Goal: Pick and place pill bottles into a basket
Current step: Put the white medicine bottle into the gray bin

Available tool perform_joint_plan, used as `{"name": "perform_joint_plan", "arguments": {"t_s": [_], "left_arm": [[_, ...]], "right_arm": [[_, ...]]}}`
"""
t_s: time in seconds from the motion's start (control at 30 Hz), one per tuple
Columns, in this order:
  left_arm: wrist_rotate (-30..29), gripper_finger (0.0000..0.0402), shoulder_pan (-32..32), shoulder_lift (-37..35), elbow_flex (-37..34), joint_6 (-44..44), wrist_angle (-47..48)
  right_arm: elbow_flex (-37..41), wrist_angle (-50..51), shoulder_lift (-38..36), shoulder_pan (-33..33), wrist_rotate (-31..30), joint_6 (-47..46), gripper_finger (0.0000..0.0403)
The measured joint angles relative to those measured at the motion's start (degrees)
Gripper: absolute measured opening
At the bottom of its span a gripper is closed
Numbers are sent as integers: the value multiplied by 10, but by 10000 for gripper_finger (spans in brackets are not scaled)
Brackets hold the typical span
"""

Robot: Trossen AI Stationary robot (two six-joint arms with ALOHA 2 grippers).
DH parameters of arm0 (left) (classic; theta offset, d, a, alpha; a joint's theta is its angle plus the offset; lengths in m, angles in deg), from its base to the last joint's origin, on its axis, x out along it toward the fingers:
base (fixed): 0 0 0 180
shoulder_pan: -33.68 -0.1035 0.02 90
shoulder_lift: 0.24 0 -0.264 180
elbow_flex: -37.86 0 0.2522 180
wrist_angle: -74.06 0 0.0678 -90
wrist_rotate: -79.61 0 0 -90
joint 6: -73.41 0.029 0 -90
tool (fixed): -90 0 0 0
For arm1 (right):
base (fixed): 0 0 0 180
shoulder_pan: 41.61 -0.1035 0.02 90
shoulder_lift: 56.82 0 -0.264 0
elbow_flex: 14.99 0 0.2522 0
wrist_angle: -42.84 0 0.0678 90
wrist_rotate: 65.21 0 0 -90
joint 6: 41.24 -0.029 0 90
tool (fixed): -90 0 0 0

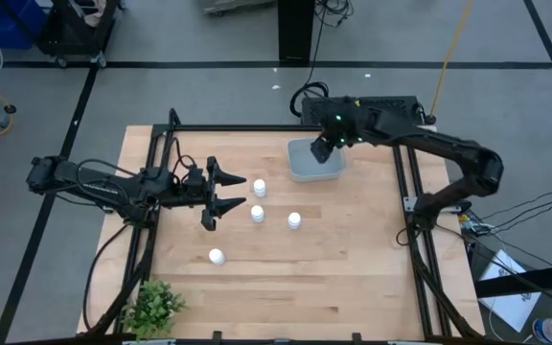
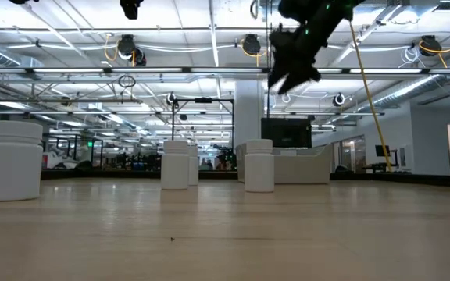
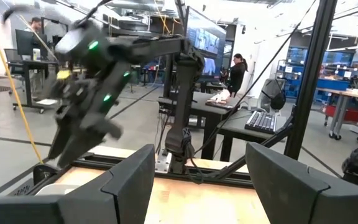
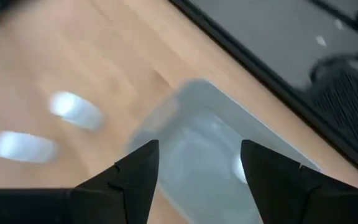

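Four white pill bottles stand upright on the wooden table: one (image 1: 259, 188) just in front of my left gripper, one (image 1: 257, 214), one (image 1: 294, 220), and one (image 1: 217, 256) nearer the front edge. The translucent grey-blue basket (image 1: 315, 161) sits at the far middle. My right gripper (image 1: 322, 147) hovers open over the basket (image 4: 197, 143); a pale patch (image 4: 239, 167) shows inside it, and I cannot tell what it is. My left gripper (image 1: 238, 192) is open and empty, level, pointing toward the table's right, left of the bottles.
A small green plant (image 1: 153, 307) stands at the table's front left corner. Black frame rails (image 1: 405, 192) run along the table's sides. In the low view, bottles (image 2: 176, 164) (image 2: 258, 165) (image 2: 14, 160) stand across the table. A person (image 3: 236, 71) stands in the room beyond.
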Motion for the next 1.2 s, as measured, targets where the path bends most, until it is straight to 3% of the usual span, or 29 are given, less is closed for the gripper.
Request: {"name": "perform_joint_plan", "arguments": {"t_s": [0.33,0.5,0.73,0.93,1.2], "left_arm": [[0,255,0,0,0,-1,0],[0,255,0,0,0,-2,0],[0,255,0,0,0,-3,0],[0,255,0,0,0,-7,0],[0,255,0,0,0,-12,0]], "right_arm": [[2,-34,-93,-142,-1,-12,219],[42,-107,-121,-205,-2,-23,221],[142,-294,-147,-282,-21,-3,215],[237,-515,-162,-336,-31,74,216],[367,-734,-161,-380,-31,22,208]]}}
